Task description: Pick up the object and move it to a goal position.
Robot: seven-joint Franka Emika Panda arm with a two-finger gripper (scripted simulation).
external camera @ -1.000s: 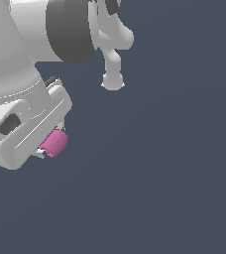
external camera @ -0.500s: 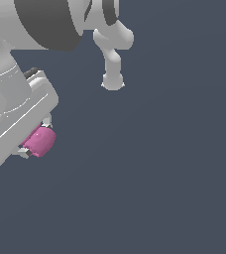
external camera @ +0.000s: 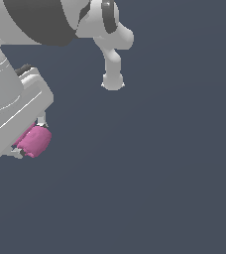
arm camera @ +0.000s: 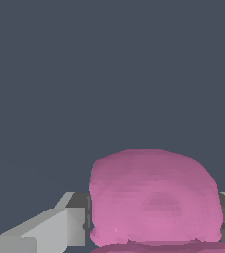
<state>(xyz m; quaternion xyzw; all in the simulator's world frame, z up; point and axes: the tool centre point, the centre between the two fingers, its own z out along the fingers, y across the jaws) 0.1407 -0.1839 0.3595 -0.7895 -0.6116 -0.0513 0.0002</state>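
Observation:
The object [external camera: 34,141] is a small pink-magenta barrel-like lump, held at the exterior view's left edge below the big white hand of the arm. My gripper [external camera: 30,140] is shut on it, one short finger showing above it and one below. In the wrist view the object [arm camera: 154,200] fills the space between the two grey fingers [arm camera: 72,220], pressed on both sides. It hangs in the air against the plain dark background. No goal marker shows in either view.
The arm's white links and a dark joint band [external camera: 35,20] fill the exterior view's upper left. A white foot-like arm part [external camera: 112,79] juts down near the top middle. Everything else is a flat dark blue-grey surface [external camera: 159,173].
The gripper and the pink object have shifted toward the exterior view's left and slightly up, still clamped together. The upper arm links have slid further out of frame.

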